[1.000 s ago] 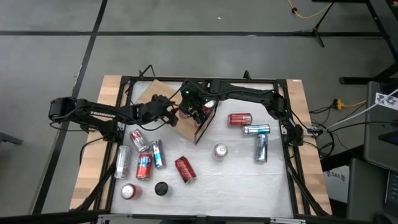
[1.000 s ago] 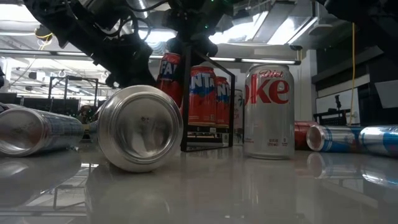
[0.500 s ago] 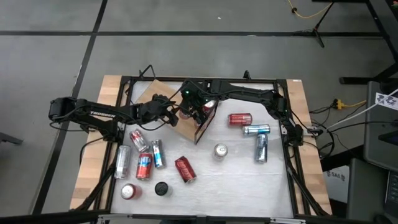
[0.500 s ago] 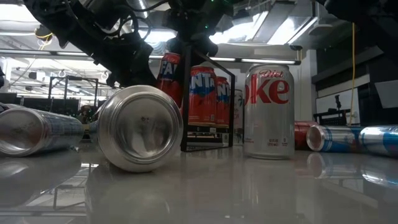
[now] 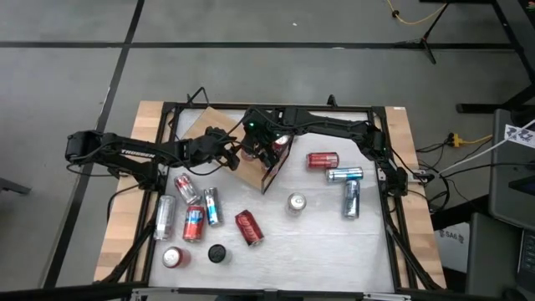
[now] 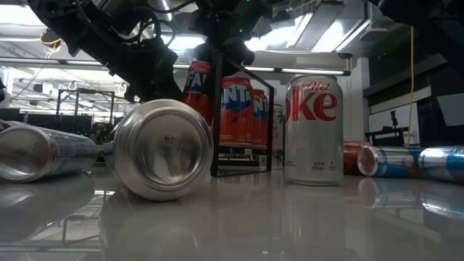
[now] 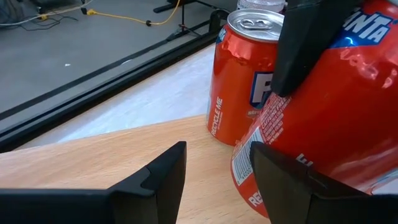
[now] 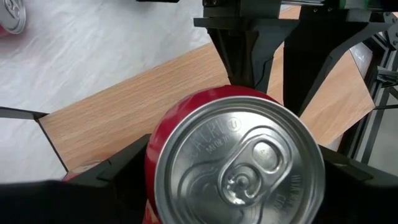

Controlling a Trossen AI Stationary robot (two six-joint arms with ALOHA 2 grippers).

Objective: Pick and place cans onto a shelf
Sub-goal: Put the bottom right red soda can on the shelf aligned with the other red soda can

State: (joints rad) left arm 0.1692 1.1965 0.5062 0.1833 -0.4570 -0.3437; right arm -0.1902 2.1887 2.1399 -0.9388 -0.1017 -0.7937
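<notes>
The shelf [image 5: 216, 132], a wooden board with a black frame [image 5: 276, 164] at its right end, lies at the table's far middle. My right gripper [image 5: 266, 149] is over it, shut on a red Fanta can [image 8: 233, 162], which also shows in the left wrist view [image 7: 336, 118]. The can tilts, with its low end close to the board. A second red can [image 7: 245, 81] stands upright on the board behind it. My left gripper [image 5: 234, 155] is open just left of the held can, low over the board. One of its fingers [image 7: 280, 180] stands at the can's low end; I cannot tell whether it touches. My right gripper pinches the red Fanta can by its side wall [image 8: 154, 152] just below the silver top, one finger [image 8: 118, 174] on each side. The fingers come slanting down from above and from the table's right. One finger [image 7: 301, 50] lies along the can's side. The can is tilted.
Several cans lie on the white table: red [image 5: 323, 160], blue-and-silver [image 5: 344, 175], and a group at the near left [image 5: 193, 219]. A silver Diet Coke can [image 6: 313, 127] stands upright. A can with a black top stands near the front. A lying silver can [image 6: 163, 148] fills the low view's foreground.
</notes>
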